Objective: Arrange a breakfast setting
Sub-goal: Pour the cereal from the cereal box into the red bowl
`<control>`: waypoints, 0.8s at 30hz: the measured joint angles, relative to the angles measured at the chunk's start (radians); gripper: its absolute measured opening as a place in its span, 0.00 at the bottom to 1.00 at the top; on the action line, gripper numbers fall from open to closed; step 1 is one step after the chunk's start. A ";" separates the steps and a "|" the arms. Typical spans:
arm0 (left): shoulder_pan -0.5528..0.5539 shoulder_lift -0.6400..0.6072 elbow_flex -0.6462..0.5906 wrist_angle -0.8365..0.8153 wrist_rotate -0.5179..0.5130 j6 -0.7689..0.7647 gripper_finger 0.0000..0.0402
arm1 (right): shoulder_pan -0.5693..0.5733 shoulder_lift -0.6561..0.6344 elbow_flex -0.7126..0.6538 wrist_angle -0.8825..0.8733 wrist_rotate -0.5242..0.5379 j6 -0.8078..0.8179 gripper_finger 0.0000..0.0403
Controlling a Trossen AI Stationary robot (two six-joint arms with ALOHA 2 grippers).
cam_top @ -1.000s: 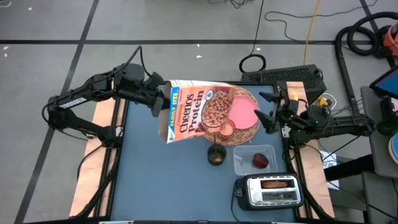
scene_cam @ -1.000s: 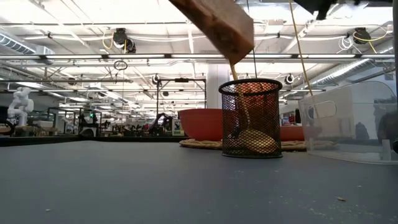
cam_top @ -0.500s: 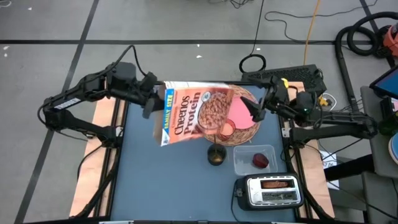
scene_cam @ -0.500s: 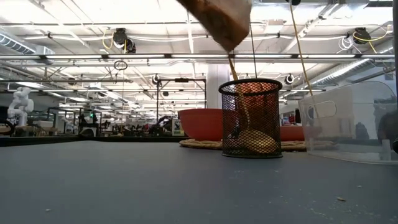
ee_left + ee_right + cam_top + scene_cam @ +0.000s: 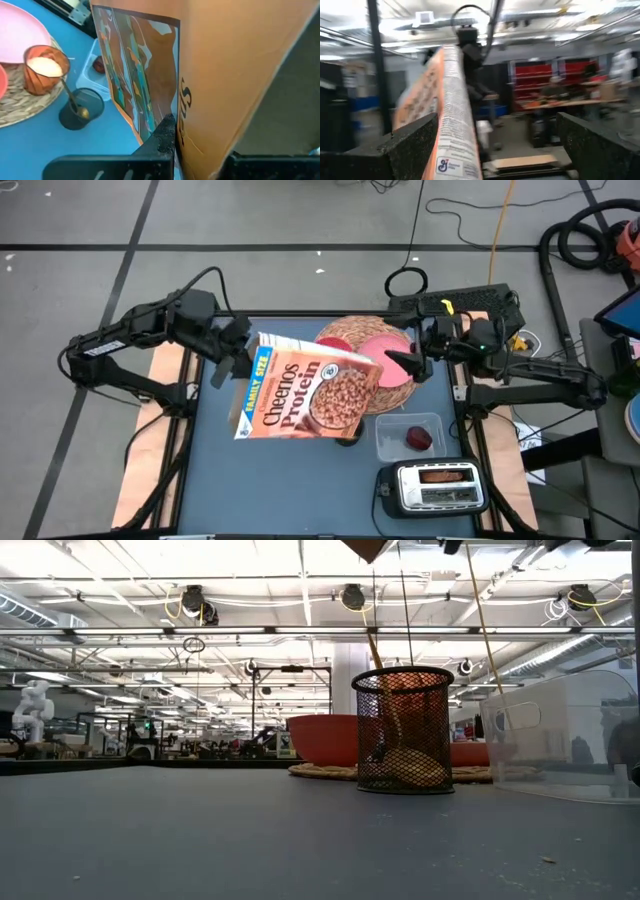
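My left gripper [image 5: 237, 363] is shut on the orange-brown cereal box [image 5: 306, 398], which hangs over the table's middle with its front face up. My right gripper [image 5: 402, 363] stands open over the round wicker mat [image 5: 352, 335], at the pink plate [image 5: 385, 360], empty. In the right wrist view the box's narrow side [image 5: 452, 120] shows beyond my open fingers. On the mat stand the pink bowl [image 5: 17, 30] and the small cup [image 5: 45, 67]. A spoon [image 5: 385, 705] stands in a black mesh holder [image 5: 403, 730]. The dark red fruit [image 5: 418, 439] lies in a clear tub [image 5: 410, 436]. My left gripper pinches the cereal box between its two fingers at the end with the blue "family size" band [image 5: 181, 131]. The fingers come level from the table's left side. The box is lifted clear of the table, tilted, and reaches out toward the right past the fingers.
A silver toaster [image 5: 432, 487] with browned bread in its slot stands at the near right. The mesh holder is partly hidden under the box in the high view. A person sits at a bench in the room [image 5: 552, 90] behind. Bare blue table lies at the near left [image 5: 250, 490].
My left gripper has swung the cereal box off the mat toward the table's near edge and lifted it; the box has turned, and in the low view only its corner is left at the top. My right gripper, still open, has moved from the right edge over the mat, tipping upward.
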 joint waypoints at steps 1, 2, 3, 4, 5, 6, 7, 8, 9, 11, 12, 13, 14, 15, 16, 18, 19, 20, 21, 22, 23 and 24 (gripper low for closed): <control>-0.008 0.001 0.000 0.000 0.000 0.000 0.01 | -0.006 0.006 0.000 0.001 -0.037 0.026 0.98; -0.017 0.002 0.000 0.000 0.000 0.000 0.01 | -0.010 0.012 0.000 0.001 -0.069 0.053 0.98; -0.024 0.002 0.000 0.000 0.000 0.000 0.01 | -0.016 0.021 0.000 0.001 -0.099 0.076 0.98; -0.031 0.005 0.000 0.000 0.000 0.000 0.01 | -0.019 0.030 0.000 0.001 -0.123 0.094 0.98; -0.037 0.012 0.000 0.001 0.001 0.000 0.01 | -0.021 0.041 0.000 0.001 -0.141 0.108 0.98; -0.044 0.016 0.000 0.001 0.002 0.000 0.01 | -0.022 0.053 0.000 0.003 -0.149 0.118 0.98; -0.050 0.019 0.000 -0.001 0.002 0.000 0.01 | -0.022 0.065 0.000 0.004 -0.154 0.123 0.98; -0.055 0.023 0.000 -0.001 0.002 0.000 0.01 | -0.022 0.078 0.000 0.003 -0.168 0.127 0.98; -0.060 0.030 0.000 0.000 0.002 0.000 0.01 | -0.022 0.094 0.000 0.006 -0.184 0.131 0.98; -0.068 0.041 0.000 0.003 0.001 0.000 0.01 | -0.023 0.123 0.000 0.017 -0.246 0.159 0.98; -0.069 0.044 0.000 -0.002 0.001 0.000 0.01 | -0.023 0.140 0.000 0.035 -0.278 0.175 0.98; -0.071 0.051 0.000 -0.004 0.001 -0.001 0.01 | -0.022 0.155 0.000 0.055 -0.309 0.195 0.98; -0.073 0.060 0.000 0.001 0.002 -0.004 0.01 | -0.022 0.171 0.000 0.072 -0.333 0.217 0.98; -0.075 0.067 0.000 0.007 0.002 -0.009 0.01 | -0.022 0.185 0.000 0.088 -0.351 0.243 0.98; -0.075 0.069 0.000 0.004 -0.002 -0.013 0.01 | -0.022 0.199 0.000 0.098 -0.357 0.265 0.98; -0.075 0.078 0.000 0.000 -0.001 -0.020 0.01 | -0.022 0.231 0.000 0.129 -0.384 0.293 0.98; -0.075 0.086 0.000 0.004 0.002 -0.020 0.01 | -0.022 0.244 0.001 0.135 -0.403 0.305 0.98; -0.075 0.089 0.000 0.006 0.001 -0.020 0.01 | -0.021 0.257 0.000 0.145 -0.422 0.316 0.98; -0.075 0.092 0.000 0.003 -0.002 -0.020 0.01 | -0.021 0.269 0.000 0.158 -0.438 0.325 0.98; -0.075 0.095 0.000 0.002 -0.002 -0.020 0.01 | -0.018 0.281 0.000 0.168 -0.457 0.329 0.98; -0.075 0.100 0.000 0.003 -0.001 -0.021 0.01 | -0.015 0.293 0.001 0.174 -0.470 0.330 0.98; -0.075 0.103 0.000 0.004 -0.001 -0.021 0.01 | -0.014 0.302 0.001 0.175 -0.484 0.330 0.98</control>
